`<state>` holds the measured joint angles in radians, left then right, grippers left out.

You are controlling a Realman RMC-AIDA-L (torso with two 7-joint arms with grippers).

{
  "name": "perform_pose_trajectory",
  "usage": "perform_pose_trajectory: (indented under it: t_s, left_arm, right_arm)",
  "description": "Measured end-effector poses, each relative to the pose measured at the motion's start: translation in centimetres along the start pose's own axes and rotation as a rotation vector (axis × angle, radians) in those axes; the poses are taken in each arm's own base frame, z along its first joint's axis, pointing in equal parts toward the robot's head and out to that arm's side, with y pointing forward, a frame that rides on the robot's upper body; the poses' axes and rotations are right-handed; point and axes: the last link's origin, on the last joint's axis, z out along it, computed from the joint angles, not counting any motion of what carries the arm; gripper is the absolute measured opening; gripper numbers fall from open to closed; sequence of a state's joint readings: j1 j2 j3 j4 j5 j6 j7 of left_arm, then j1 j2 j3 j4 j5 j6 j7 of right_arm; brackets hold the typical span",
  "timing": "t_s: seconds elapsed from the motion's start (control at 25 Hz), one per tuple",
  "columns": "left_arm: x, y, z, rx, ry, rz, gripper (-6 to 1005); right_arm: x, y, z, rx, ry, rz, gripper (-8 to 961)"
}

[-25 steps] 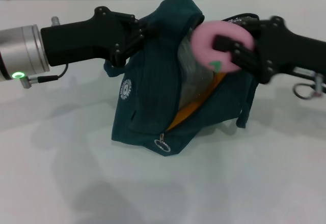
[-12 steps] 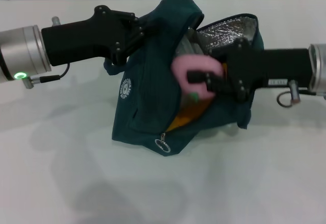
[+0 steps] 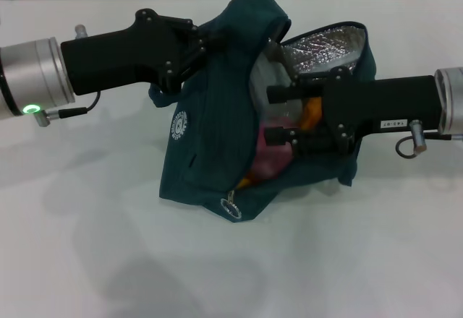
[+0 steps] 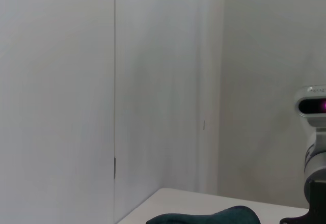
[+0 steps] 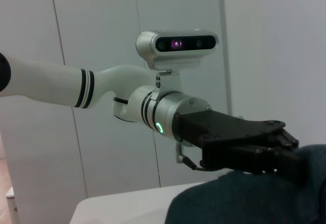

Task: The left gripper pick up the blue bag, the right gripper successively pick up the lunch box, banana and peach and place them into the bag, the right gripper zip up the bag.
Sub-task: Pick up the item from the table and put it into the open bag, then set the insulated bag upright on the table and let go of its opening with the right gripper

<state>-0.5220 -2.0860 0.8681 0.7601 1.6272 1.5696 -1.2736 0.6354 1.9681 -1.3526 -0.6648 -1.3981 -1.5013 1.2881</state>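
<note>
two fingers of the right gripper (image 3: pixel 278 115) stand spread apart inside the mouth of the blue bag (image 3: pixel 210 152), holding nothing; the peach (image 3: pixel 266 160) lies just below them, low in the opening, with a strip of the banana (image 3: pixel 312 110) showing orange beside the upper finger. the lunch box cannot be made out for certain (only a pale glint behind the fingers). the left gripper (image 3: pixel 194 47) is clamped on the bag's upper fabric near the far edge of the tabletop (image 3: pixel 87 260), holding the mouth up and open; the right wrist view shows the same pinch on the cloth.

risks from here, as i judge them: pulling the right gripper out could snag a finger on the foil lining (image 3: pixel 322 47) or the rim and drag the bag, or tip the peach out, since it sits close to the low end of the opening by the zipper ring (image 3: pixel 231 207). zipping comes next, and fruit bulging near the track could jam the slider, while the ring pull is small and easy to miss.
</note>
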Motion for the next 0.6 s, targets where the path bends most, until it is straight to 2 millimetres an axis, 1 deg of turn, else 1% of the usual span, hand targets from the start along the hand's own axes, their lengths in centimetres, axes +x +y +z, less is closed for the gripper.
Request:
perform_pose_trajectory:
  t_s: [0.12,0.24,0.32,0.48,0.52,0.6]
  left_arm:
    - [-0.1,-0.2,0.0,0.013,-0.004,0.0,35]
    - [-0.3,-0.2,-0.1,0.02,-0.006,0.0,35]
    - [-0.6,-0.1,0.0,0.024,-0.001,0.005,35]
    - [-1.0,-0.2,-0.1,0.047,0.01,0.018,35]
    - [-1.1,-0.2,-0.2,0.052,0.009,0.025,35]
    - [-1.3,-0.2,-0.4,0.058,0.007,0.039,35]
  right_arm:
    - [-0.1,0.0,-0.3,0.009,-0.005,-0.008,583]
    - [-0.2,0.0,-1.5,0.055,-0.042,-0.021,652]
    - [0.1,0.4,-2.8,0.086,-0.077,-0.034,698]
    - [1.3,2.2,-5.8,0.107,-0.123,-0.018,783]
    - [2.4,3.1,-7.7,0.145,-0.13,0.0,802]
    - [3.0,3.5,-8.6,0.169,-0.125,0.01,841]
